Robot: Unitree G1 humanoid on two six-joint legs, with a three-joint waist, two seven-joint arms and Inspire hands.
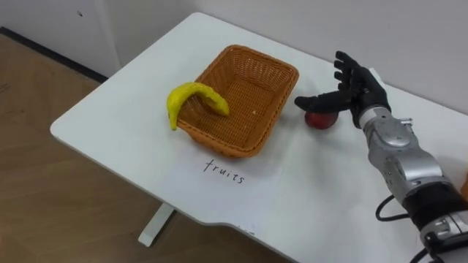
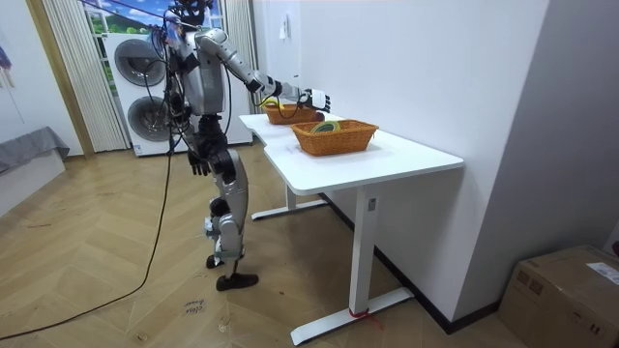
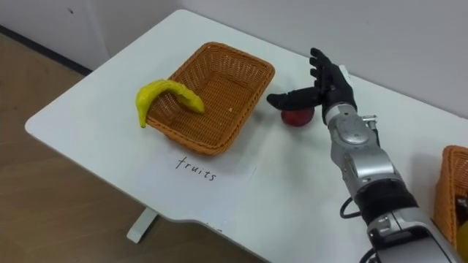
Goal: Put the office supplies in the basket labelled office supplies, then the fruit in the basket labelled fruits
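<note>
1. The right robot hand [image 1: 358,89] is hovering over the far side of the white bench [image 1: 124,109]. It is released: its fingers are pointing straight out and its thumb is reaching across the top of a small round red apple [image 1: 320,121]. Whether they are touching cannot be told.
2. The left robot hand [image 2: 199,166] is hanging at the robot's side, away from the bench.
3. One curved yellow banana [image 1: 191,98] is draping over the near-left rim of an otherwise empty rectangular brown wicker basket [image 1: 252,142].
4. The apple is lying on the bench just beside that basket's right wall.
5. A second brown wicker basket [image 2: 335,139] is sitting towards the bench's right end, holding something yellow-green too small to identify.
6. Showing in all: one banana, one apple and two baskets.
</note>
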